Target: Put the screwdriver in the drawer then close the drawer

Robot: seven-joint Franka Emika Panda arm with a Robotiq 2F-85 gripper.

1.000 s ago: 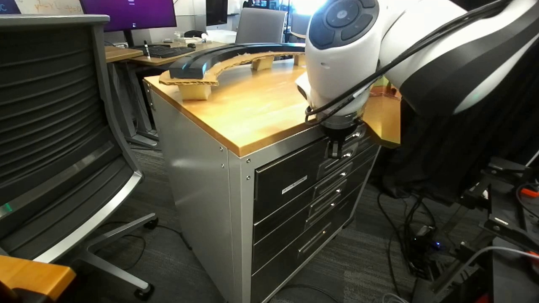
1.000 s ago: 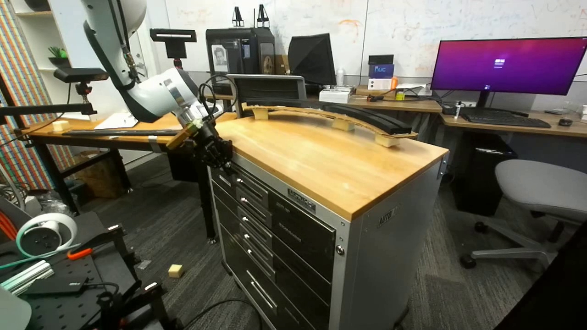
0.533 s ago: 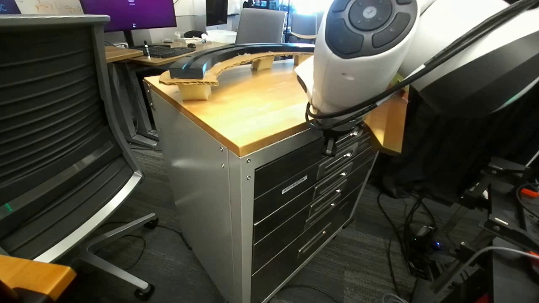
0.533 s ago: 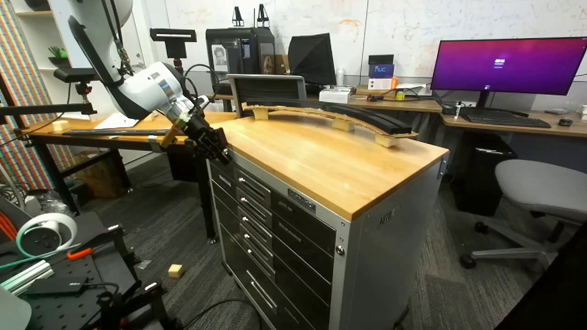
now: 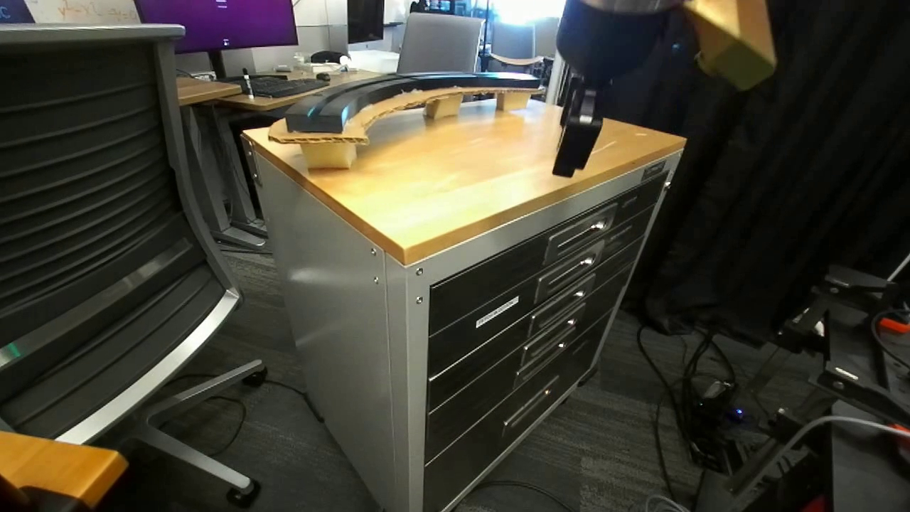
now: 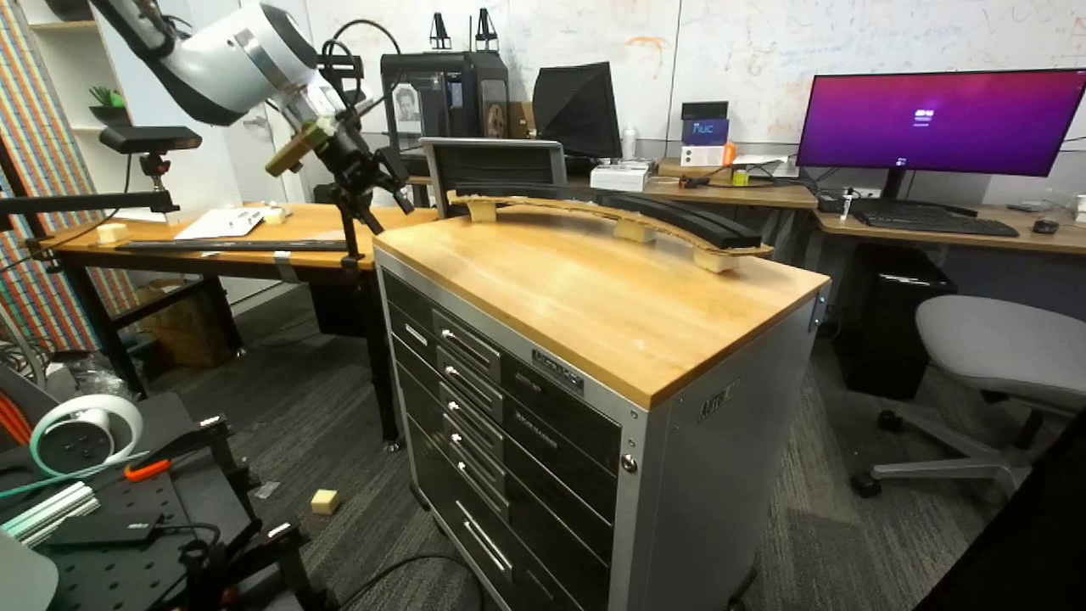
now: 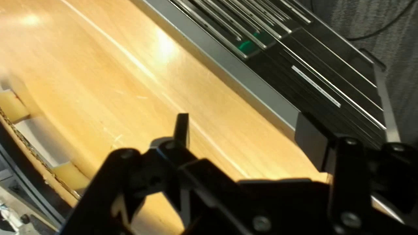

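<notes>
The drawer (image 5: pixel 490 281) is the uppermost in the grey cabinet, and its dark front sits flush with the frame in both exterior views. In the wrist view, drawer fronts and their bar handles run along the upper right. My gripper (image 7: pixel 241 125) is spread wide, with bare worktop showing between its fingers (image 7: pixel 312 143). An exterior view puts the gripper (image 6: pixel 389 216) tilted near the far left corner of the cabinet top, higher than the drawer and apart from it. No view shows the screwdriver; it is hidden or out of view.
A curved black strip (image 5: pixel 398 96) on cardboard and wooden blocks spans the back of the wooden worktop (image 5: pixel 426 185). Beside the cabinet stands an office chair (image 5: pixel 92 213). A second wooden table (image 6: pixel 322 222) lies behind the arm, and a small yellow block (image 6: pixel 324 501) is on the floor.
My gripper has lifted from the drawer front to above the worktop, and its fingers have spread. The drawer front, seemingly a little out one second ago, is now flush.
</notes>
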